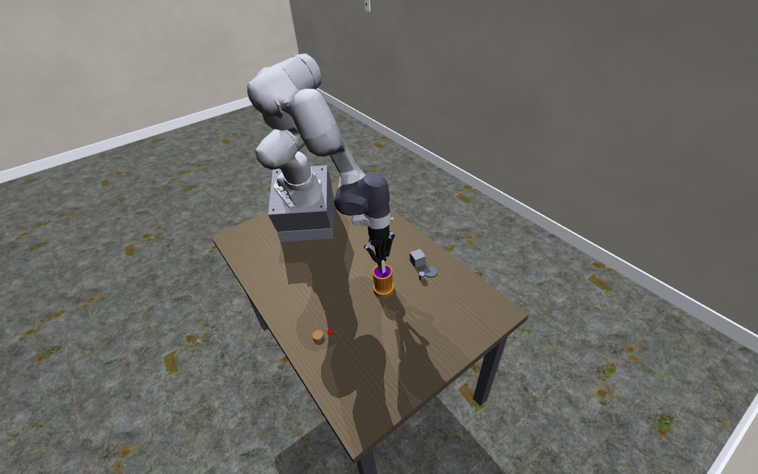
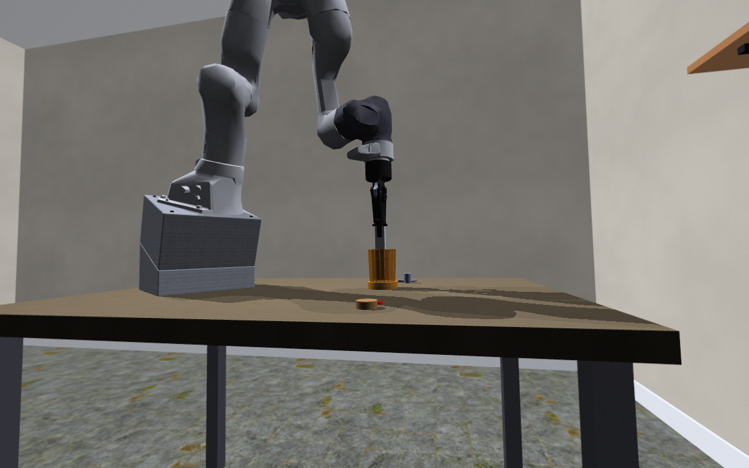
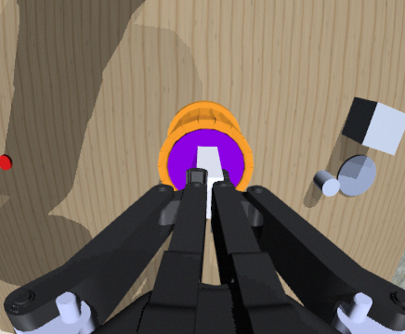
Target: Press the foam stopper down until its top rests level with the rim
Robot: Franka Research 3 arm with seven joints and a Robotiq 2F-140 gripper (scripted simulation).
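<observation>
An orange ribbed jar (image 1: pixel 383 282) stands upright near the middle of the wooden table; it also shows in the exterior view (image 2: pixel 381 267). Its purple foam stopper (image 3: pixel 228 158) fills the mouth inside the orange rim (image 3: pixel 165 158). My gripper (image 1: pixel 381 266) points straight down over the jar, closed on a pale grey bar. The bar rests on the middle of the stopper. In the side view the bar reaches down to the rim line. How far the stopper's top sits below the rim is hidden by the jar wall.
A grey cube (image 1: pixel 417 257), a flat grey disc (image 1: pixel 429 271) and a small grey cylinder (image 1: pixel 422 275) lie to the right of the jar. A cork-coloured disc (image 1: pixel 317 335) and a red dot (image 1: pixel 329 331) lie toward the left front. The robot base block (image 1: pixel 302 214) stands at the back.
</observation>
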